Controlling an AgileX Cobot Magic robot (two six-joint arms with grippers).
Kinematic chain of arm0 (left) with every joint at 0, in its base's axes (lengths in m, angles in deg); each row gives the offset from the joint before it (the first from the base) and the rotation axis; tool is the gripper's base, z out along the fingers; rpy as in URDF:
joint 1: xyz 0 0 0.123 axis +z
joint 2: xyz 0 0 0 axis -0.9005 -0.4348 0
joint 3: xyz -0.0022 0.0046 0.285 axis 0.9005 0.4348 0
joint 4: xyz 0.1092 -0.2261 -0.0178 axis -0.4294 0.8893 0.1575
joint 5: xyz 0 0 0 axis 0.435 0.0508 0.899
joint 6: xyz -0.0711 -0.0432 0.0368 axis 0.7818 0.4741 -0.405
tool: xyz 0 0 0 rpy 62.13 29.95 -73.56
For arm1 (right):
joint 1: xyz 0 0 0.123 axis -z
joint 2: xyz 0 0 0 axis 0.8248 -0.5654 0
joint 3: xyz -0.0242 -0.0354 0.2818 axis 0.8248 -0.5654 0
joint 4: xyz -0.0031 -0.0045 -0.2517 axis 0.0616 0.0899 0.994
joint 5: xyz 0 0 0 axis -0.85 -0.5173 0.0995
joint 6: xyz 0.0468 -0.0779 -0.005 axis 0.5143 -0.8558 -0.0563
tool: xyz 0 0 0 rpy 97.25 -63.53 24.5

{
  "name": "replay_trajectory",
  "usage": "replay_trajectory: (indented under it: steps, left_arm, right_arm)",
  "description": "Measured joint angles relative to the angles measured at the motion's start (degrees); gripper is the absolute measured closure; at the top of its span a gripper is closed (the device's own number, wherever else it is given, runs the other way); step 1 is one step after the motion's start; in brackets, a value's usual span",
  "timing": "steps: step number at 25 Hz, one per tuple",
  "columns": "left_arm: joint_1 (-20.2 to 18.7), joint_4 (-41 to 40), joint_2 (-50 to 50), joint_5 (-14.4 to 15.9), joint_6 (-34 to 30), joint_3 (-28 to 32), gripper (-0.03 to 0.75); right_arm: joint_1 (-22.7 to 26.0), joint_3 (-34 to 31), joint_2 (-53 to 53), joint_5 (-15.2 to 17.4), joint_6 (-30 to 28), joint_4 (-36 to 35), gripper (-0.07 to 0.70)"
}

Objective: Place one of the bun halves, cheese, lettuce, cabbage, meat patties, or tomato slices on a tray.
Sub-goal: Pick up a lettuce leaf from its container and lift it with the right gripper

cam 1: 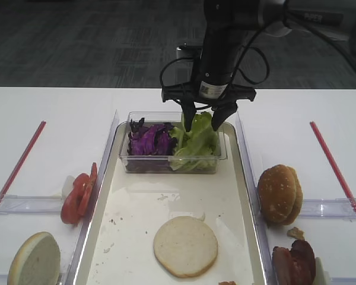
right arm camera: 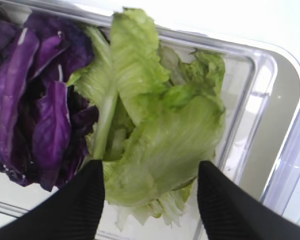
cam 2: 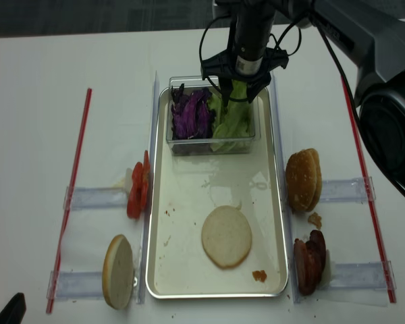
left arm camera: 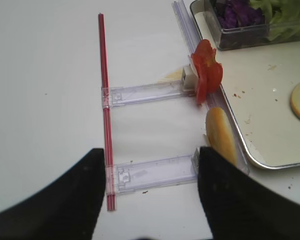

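the right gripper [cam 1: 206, 120] hung over the clear tub [cam 1: 172, 163] at the far end of the tray [cam 1: 244, 178], its jaws spread wide on either side of the lettuce [right arm camera: 155, 135], which lay in the tub beside the purple cabbage [cam 1: 149, 140]. one bun half [cam 1: 185, 246] sat cut face up on the tray floor. the left gripper [left arm camera: 150, 200] hovered over the desk [left arm camera: 45, 100] with jaws apart, holding nothing, at the near left corner.

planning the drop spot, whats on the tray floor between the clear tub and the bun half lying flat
Nothing but bare tray floor with a few crumbs between the clear tub and the flat bun half, clearest in the realsense high view.
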State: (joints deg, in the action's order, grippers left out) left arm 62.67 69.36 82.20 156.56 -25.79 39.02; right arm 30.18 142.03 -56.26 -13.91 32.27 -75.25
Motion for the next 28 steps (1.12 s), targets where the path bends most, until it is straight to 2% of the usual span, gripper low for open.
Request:
replay_trajectory:
  steps: [9,15,23,28]
  left_arm:
    - [0.0,0.0,0.0,0.0,0.0,0.0,0.324]
    - [0.0,0.0,0.0,0.0,0.0,0.0,0.324]
    - [0.0,0.0,0.0,0.0,0.0,0.0,0.324]
    - [0.0,0.0,0.0,0.0,0.0,0.0,0.324]
  right_arm:
    - [0.0,0.08,-2.63,0.0,1.16,0.29,0.207]
    - [0.0,0.08,-2.87,0.0,1.16,0.29,0.343]
    - [0.0,0.08,-2.87,0.0,1.16,0.29,0.426]
    - [0.0,0.08,-2.87,0.0,1.03,0.29,0.563]
